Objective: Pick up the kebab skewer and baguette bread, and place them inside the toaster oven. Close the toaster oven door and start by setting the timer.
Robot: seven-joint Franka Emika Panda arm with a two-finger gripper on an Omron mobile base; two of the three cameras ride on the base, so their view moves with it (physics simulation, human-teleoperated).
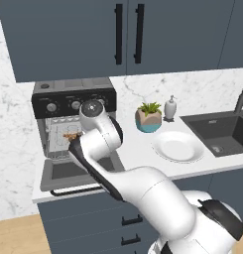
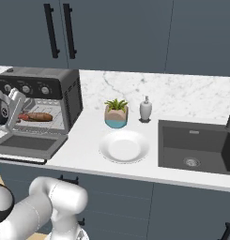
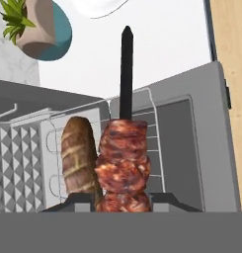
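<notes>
skewer (image 3: 123,163) clamped in the tool (image 3: 121,201), over the rack | bread (image 3: 79,155) just beside it on the rack | oven door (image 2: 29,143) hanging open

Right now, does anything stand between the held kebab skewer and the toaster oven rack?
Nothing visible blocks it. The toaster oven door lies dropped open, and the kebab skewer sits beside the baguette bread, already on the wire rack.

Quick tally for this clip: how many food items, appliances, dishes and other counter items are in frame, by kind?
Food: 2, the kebab skewer held in the gripper, and the baguette bread on the rack
Appliances: 1, the toaster oven
Dishes: 1, white plate
Other: 2, potted plant, soap dispenser
Total: 6
</notes>
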